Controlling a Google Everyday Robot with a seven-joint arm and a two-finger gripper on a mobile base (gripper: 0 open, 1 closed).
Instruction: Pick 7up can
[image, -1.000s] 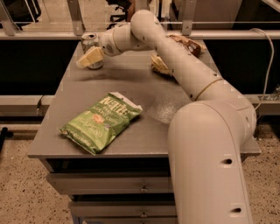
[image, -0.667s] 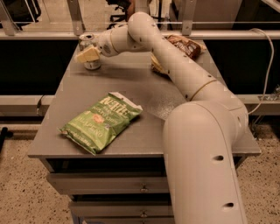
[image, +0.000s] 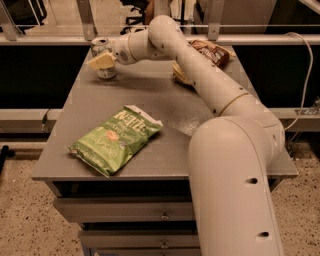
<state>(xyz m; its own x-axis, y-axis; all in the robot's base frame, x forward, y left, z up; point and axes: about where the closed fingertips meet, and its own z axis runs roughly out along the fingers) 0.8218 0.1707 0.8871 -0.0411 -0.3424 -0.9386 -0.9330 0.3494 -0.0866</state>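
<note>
Speckled flooring (image: 20, 210) is seen at the far left, beside a grey table (image: 90, 110) with drawers (image: 125, 210) under its top; a dark, railed partition is seen behind it. At the table's far left corner the 7up can (image: 100, 44) is found standing upright, its silver top showing. The tool (image: 101, 61) is set right against the can's body, across its near side, so that only the top and the foot of the can are left visible.

Compared with a second ago, the tool has been drawn slightly further in and up onto the can, where earlier it was held just short of it; the can itself has been shifted slightly to the left. From this it is judged that the approach is finished and the grasp is at hand or under way. Whether the tool is closed on the can cannot be told, and no lift is shown.

Nearer the front, a green chip bag (image: 116, 140) is laid flat, well apart from the can. Further right, the arm (image: 210, 85) is stretched across the table, partly hiding a yellowish packet (image: 179, 75). A brown bag (image: 210, 50) is seen at the far right corner, and a pale cable (image: 302, 75) is hung beyond the table's right edge.
</note>
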